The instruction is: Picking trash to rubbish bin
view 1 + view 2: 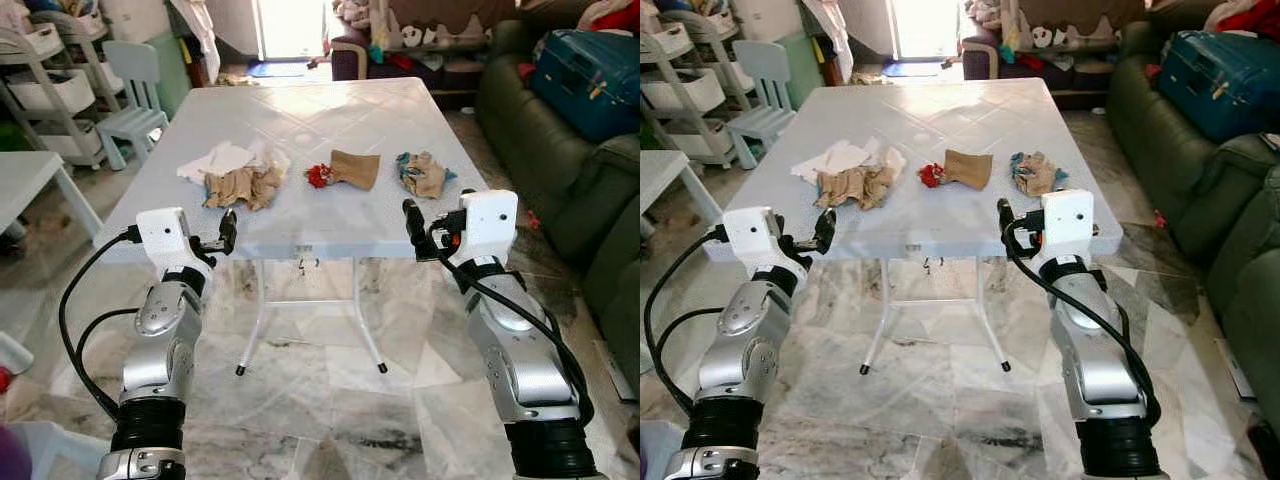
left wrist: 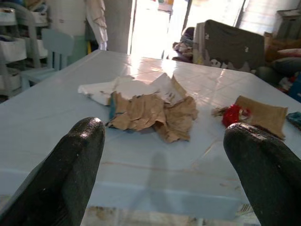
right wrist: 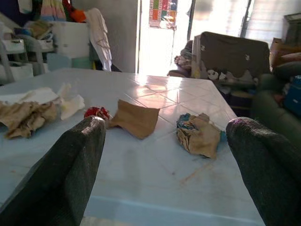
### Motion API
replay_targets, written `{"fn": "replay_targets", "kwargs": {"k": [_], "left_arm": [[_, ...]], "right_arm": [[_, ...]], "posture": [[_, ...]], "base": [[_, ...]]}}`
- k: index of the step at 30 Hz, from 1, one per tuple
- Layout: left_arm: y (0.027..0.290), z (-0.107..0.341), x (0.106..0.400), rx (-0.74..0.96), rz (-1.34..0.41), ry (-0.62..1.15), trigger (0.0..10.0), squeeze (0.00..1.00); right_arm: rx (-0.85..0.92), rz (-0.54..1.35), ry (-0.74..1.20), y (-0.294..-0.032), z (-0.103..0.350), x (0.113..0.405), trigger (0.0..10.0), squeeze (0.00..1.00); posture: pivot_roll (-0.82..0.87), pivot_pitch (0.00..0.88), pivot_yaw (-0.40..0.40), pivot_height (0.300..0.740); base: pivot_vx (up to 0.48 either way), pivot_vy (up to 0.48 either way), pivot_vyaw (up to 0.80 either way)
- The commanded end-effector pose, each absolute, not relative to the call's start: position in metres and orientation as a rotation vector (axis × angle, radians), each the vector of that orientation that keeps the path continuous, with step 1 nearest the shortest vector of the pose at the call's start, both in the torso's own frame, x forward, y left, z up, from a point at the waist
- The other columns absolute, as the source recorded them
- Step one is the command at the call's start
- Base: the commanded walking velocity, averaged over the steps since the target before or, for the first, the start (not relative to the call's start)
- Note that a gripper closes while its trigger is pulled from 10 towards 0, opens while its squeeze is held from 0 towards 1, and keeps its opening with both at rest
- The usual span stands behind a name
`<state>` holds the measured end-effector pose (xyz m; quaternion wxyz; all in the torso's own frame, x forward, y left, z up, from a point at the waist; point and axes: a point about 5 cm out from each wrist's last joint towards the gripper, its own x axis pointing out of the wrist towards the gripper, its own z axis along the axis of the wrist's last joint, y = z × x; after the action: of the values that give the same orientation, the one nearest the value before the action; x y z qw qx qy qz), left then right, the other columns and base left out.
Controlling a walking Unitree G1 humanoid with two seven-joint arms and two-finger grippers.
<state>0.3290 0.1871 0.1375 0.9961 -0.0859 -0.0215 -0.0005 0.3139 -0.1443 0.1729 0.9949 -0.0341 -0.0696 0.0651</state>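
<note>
Trash lies in a row on the pale blue table [image 1: 330, 110]. At the left is crumpled brown paper [image 1: 243, 186] on white tissue [image 1: 222, 158]. In the middle a red scrap [image 1: 318, 176] touches a flat brown paper piece [image 1: 356, 168]. On the right sits a brown and blue wad [image 1: 423, 173]. My left gripper [image 1: 228, 232] hovers at the table's near edge, open, facing the crumpled brown paper [image 2: 150, 113]. The right gripper [image 1: 412, 228] is also open at the near edge, facing the wad [image 3: 200, 134]. Both hold nothing.
A green sofa [image 1: 560, 150] with a blue suitcase [image 1: 590, 75] runs along the right. A small pale chair [image 1: 135, 95] and a shelf rack [image 1: 50, 80] stand at the far left, and a white side table [image 1: 25, 180] is nearer. Marble floor lies under the table.
</note>
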Motion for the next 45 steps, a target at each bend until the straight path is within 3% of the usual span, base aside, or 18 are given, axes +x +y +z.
{"fn": "replay_targets", "kwargs": {"k": [1,12,45], "left_arm": [[0.186,0.138,0.330,-0.166,0.003,-0.045,10.0,0.00],[0.182,0.131,0.325,-0.153,-0.003,-0.026,10.0,0.00],[0.184,0.131,0.323,-0.143,-0.006,-0.026,10.0,0.00]], "right_arm": [[-0.095,0.109,-0.127,-0.145,0.174,0.317,10.0,0.00],[-0.112,0.002,-0.105,-0.156,0.174,0.323,10.0,0.00],[-0.094,0.010,-0.112,-0.155,0.171,0.318,10.0,0.00]], "posture": [[-0.13,0.000,0.031,0.740],[-0.13,0.000,0.029,0.740],[-0.12,0.000,0.035,0.740]], "base": [[0.000,0.000,0.00],[0.000,0.000,0.00],[0.000,0.000,0.00]]}}
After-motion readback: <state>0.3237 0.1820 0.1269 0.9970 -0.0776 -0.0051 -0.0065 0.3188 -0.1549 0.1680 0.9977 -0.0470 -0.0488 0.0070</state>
